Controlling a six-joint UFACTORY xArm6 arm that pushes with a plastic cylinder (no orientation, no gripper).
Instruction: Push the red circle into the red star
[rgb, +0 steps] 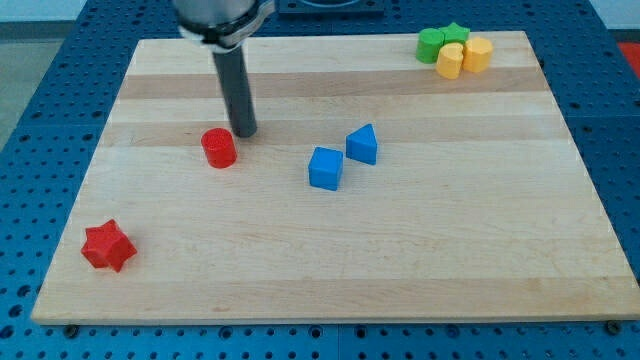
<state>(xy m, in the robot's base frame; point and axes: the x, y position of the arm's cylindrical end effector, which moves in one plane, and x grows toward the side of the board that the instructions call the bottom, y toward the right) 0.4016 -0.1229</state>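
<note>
The red circle (218, 147) is a short cylinder left of the board's middle. The red star (107, 245) lies near the view's bottom left corner of the board, well apart from the circle. My tip (245, 133) stands just to the view's upper right of the red circle, very close to it; I cannot tell if they touch.
A blue cube (325, 168) and a blue triangular block (362, 145) sit near the middle, right of the circle. At the view's top right are a green round block (431, 45), a green star (456, 35) and two yellow blocks (451, 61) (477, 54). The wooden board (450, 250) ends at blue table edges.
</note>
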